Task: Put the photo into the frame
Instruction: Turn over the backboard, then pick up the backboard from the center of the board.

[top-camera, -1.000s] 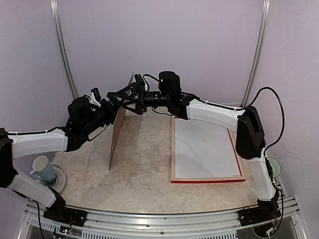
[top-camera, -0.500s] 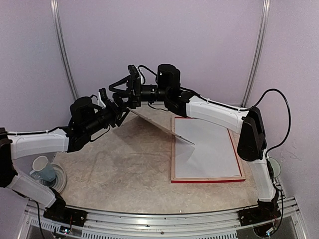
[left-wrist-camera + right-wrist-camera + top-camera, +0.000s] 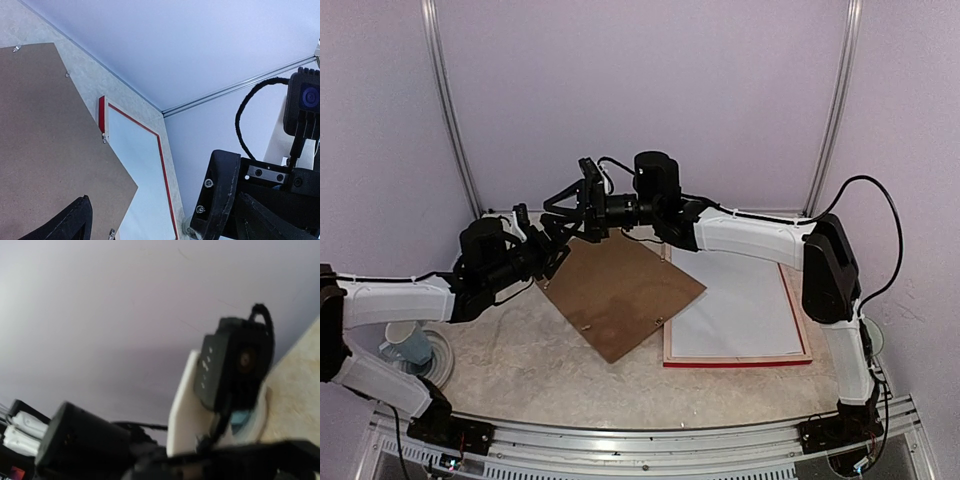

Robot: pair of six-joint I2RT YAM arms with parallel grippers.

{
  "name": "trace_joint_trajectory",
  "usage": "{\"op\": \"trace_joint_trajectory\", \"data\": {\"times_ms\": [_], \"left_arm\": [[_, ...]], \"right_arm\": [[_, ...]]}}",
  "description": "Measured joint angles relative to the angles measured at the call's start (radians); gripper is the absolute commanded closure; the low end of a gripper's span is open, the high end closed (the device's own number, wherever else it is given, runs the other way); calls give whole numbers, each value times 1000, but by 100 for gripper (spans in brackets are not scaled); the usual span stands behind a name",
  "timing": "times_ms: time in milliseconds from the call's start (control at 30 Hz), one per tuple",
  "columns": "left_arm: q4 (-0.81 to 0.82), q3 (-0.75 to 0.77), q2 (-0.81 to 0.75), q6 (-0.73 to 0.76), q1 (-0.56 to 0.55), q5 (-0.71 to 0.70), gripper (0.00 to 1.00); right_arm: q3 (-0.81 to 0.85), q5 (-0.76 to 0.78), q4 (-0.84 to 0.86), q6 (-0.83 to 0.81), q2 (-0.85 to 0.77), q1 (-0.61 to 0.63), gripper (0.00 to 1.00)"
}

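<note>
Dropped from upright, the backing board [image 3: 620, 292] is laid askew, corner over the frame [image 3: 735, 361], lower right of the released left gripper [image 3: 542, 240] and right gripper [image 3: 565, 207]; the left is nearer.

Setting: robot laboratory test cell. Evidence: plain lilac walls [image 3: 640, 80] behind the left gripper [image 3: 542, 240] and right gripper [image 3: 560, 212]; metal upright rails [image 3: 448, 110] flanking them; stone-patterned table [image 3: 520, 370] below; aluminium mounting profile [image 3: 650, 440] on their near side.
</note>
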Motion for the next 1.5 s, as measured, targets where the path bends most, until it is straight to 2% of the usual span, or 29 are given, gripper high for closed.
{"op": "trace_joint_trajectory", "data": {"times_ms": [100,267,400,567,733,1033,1300,1500], "left_arm": [[-42,-37,-29,3,0,-27,1],[-151,-126,-133,0,9,-95,1],[-208,-222,-190,-27,13,-117,1],[-220,-323,-201,-81,7,-101,1],[-166,-393,-161,-125,-1,-66,1],[49,-415,55,-190,-2,4,4],[296,-399,241,-234,-2,64,8],[425,-393,334,-267,-3,95,10]], "right_arm": [[-94,14,-25,-34,-55,-12,1],[-190,78,-193,-152,-148,-60,1],[-172,168,-387,-288,-179,-136,1],[-60,297,-665,-445,-167,-228,1],[-28,385,-807,-532,-154,-283,1],[-213,439,-875,-586,-154,-322,3],[-434,426,-849,-590,-205,-392,7],[-505,391,-798,-587,-245,-424,7]]}}
